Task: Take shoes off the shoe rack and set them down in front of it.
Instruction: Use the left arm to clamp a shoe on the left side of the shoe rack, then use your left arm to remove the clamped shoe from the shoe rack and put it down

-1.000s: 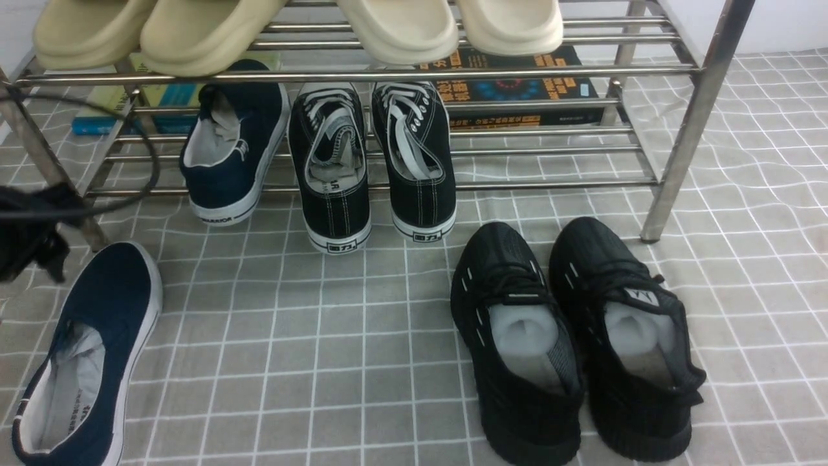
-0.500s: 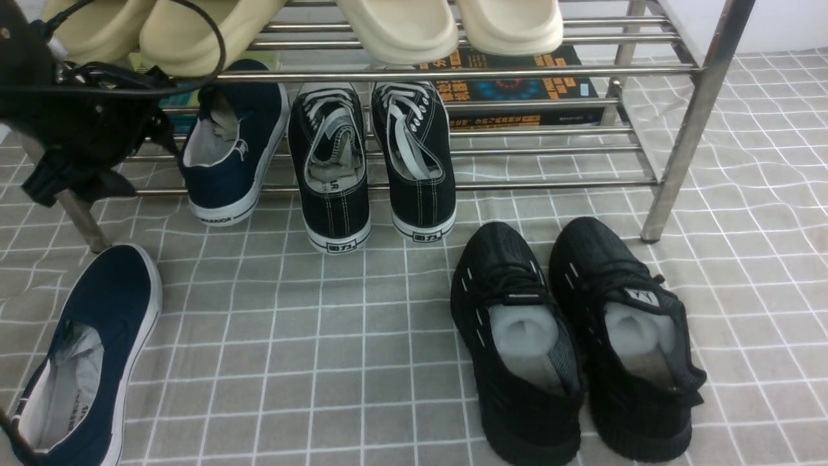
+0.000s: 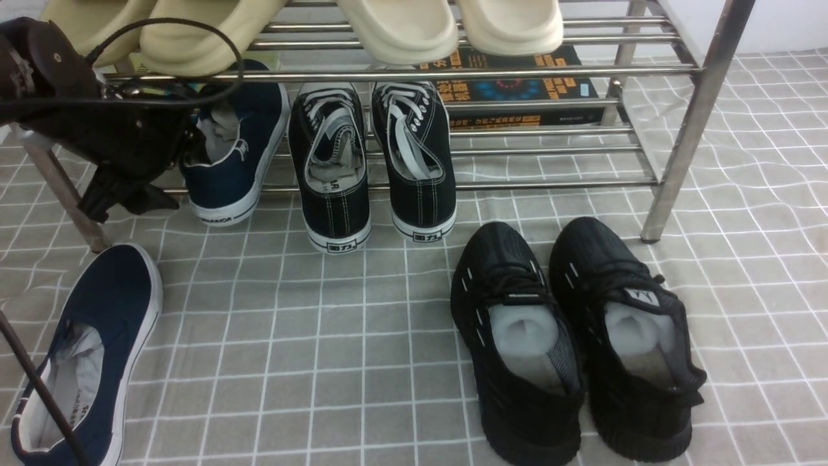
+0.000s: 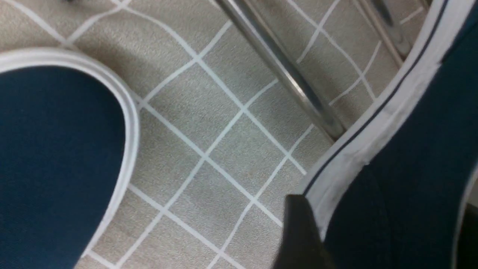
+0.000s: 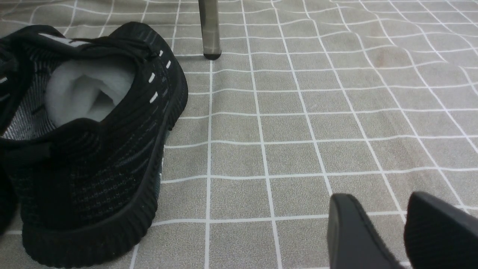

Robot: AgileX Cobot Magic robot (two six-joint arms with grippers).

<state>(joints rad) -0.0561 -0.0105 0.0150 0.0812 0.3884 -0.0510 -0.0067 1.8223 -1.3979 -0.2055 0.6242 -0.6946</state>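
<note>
One navy slip-on shoe (image 3: 229, 149) sits heel-out on the lower tier of the steel shoe rack (image 3: 453, 72), at its left end. The other navy shoe (image 3: 90, 349) lies on the checked cloth at the front left. My left gripper (image 3: 132, 200) is at the left side of the racked shoe's heel. In the left wrist view the left gripper (image 4: 381, 231) is open, with the racked shoe's (image 4: 410, 149) side wall between its fingers; the floor shoe's toe (image 4: 56, 160) and a rack tube (image 4: 283, 74) also show. My right gripper (image 5: 388, 209) is open and empty, low over the cloth.
Black lace-up sneakers (image 3: 372, 162) sit on the lower tier beside the navy shoe. Black knit trainers (image 3: 569, 336) stand on the cloth in front of the rack. Beige slippers (image 3: 401, 26) lie on the top tier, books (image 3: 517, 90) behind. A cable (image 3: 39, 395) crosses the front left.
My left arm has moved from the far left to the right and forward, up to the heel of the navy shoe on the rack. The shoes have not moved.
</note>
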